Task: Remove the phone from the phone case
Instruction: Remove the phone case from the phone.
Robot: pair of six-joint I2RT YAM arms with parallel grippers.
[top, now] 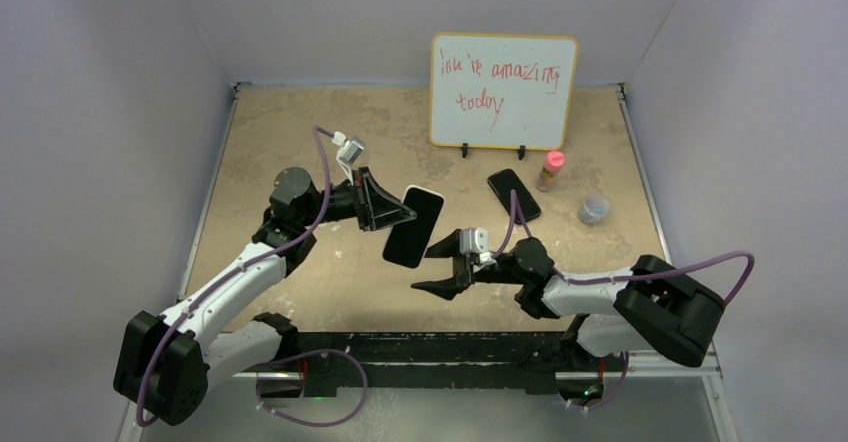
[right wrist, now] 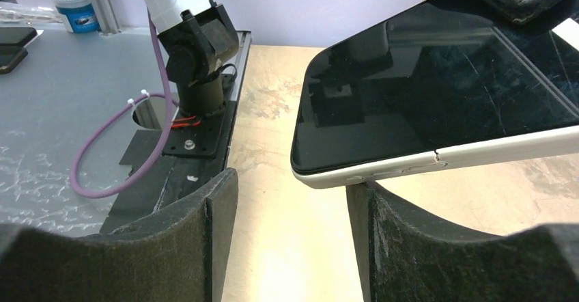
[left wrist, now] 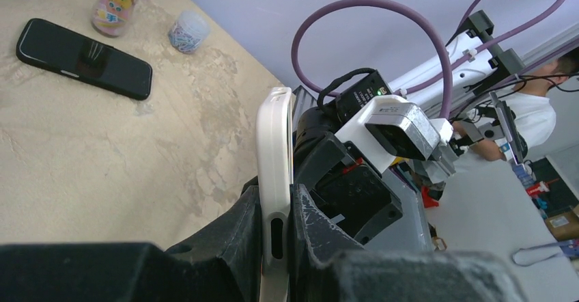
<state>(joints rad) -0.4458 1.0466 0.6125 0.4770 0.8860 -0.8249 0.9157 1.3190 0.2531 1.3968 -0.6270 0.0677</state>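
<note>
Your left hand (top: 393, 211) pinched phone case (left wrist: 274, 152), phone (right wrist: 423, 90) inside, aloft; right hand (top: 437, 267) gaped wide beside it. Hard tug risked wrenching case loose onto counter (top: 300, 132).

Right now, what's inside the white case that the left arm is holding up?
A phone with a dark screen fills the white case held in the left gripper. Its back and sides are covered by the case, so unseen.

Soft even light; reflections across the phone (right wrist: 437, 90)
</note>
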